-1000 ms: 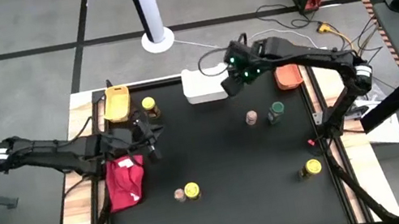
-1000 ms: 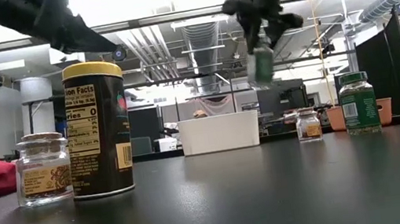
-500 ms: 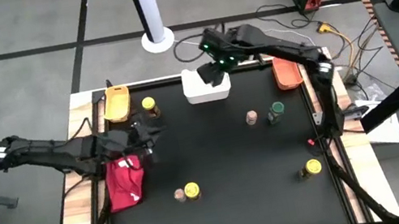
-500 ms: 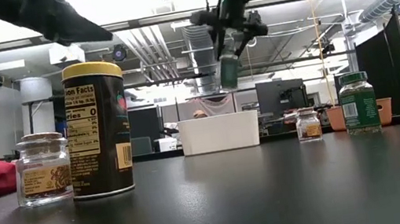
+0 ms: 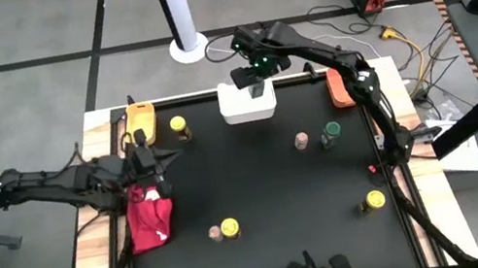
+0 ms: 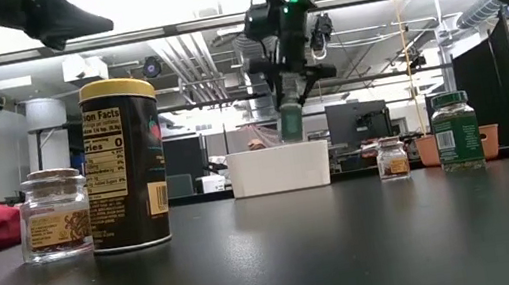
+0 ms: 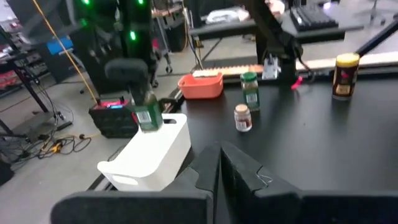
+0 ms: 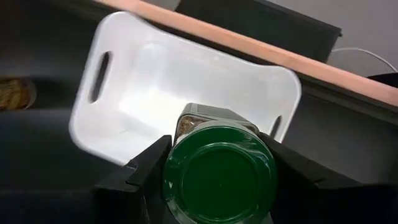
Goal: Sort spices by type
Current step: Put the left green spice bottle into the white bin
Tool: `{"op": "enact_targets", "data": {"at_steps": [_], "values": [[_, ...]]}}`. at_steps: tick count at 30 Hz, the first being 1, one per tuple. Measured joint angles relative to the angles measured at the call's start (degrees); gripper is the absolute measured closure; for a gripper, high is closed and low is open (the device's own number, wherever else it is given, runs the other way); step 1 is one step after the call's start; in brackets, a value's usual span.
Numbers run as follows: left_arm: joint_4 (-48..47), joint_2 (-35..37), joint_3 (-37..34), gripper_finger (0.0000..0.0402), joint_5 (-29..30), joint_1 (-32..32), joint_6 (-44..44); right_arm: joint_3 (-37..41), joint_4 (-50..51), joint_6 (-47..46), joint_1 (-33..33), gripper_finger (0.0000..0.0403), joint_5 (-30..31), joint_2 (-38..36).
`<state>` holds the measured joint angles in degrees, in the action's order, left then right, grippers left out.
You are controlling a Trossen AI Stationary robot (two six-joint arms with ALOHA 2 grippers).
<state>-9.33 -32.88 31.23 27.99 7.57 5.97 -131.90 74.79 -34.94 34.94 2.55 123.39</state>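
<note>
The right pincer point(image 6: 290, 107) hung above the white tray point(image 5: 248, 106), clamped on a green-lidded jar point(image 8: 219, 179) by its body just under the lid, the jar upright and clear of the tray's rim. From the wrist, the tray's bare floor showed directly beneath the jar, a line-up that suggested a drop into that bin was the step in hand, with a lowering wanted first so the jar would not topple on landing. The grip high on the jar looked chosen to leave its base free for setting down. Well off to that pincer's side, a second green-lidded jar point(image 5: 332, 131) stood beside a small brown-lidded jar point(image 5: 301, 141), near the orange tray point(image 5: 342, 91); these looked likely to be sorted later. Farther away a yellow-lidded jar point(image 5: 178, 124) stood by the yellow tray point(image 5: 139, 124), another yellow-lidded jar point(image 5: 230, 227) stood next to a little glass jar point(image 5: 214, 232) at the near edge, and a third yellow-lidded jar point(image 5: 374, 200) stood toward the right corner. The left pincer point(image 5: 157, 161) waited clenched and empty over the red cloth point(image 5: 149, 219), far from the work.
</note>
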Motion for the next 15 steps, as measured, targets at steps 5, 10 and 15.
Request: {"op": "enact_targets", "data": {"at_steps": [5, 10, 15], "values": [[-1.11, 4.07, -1.04, 0.0402, -0.02, 0.00, -0.26, 0.23, -0.25, 0.35, 0.63, 0.0209, 0.92, 0.90], [0.31, 8.18, -2.60, 0.0402, -0.02, 0.00, -1.13, 1.66, -0.24, 1.50, 1.12, 0.0209, 1.98, 1.00], [0.49, 13.28, -4.59, 0.0402, -0.04, 0.00, -1.71, 2.61, -1.05, 2.00, 1.29, 0.0209, 2.34, 1.03]]}}
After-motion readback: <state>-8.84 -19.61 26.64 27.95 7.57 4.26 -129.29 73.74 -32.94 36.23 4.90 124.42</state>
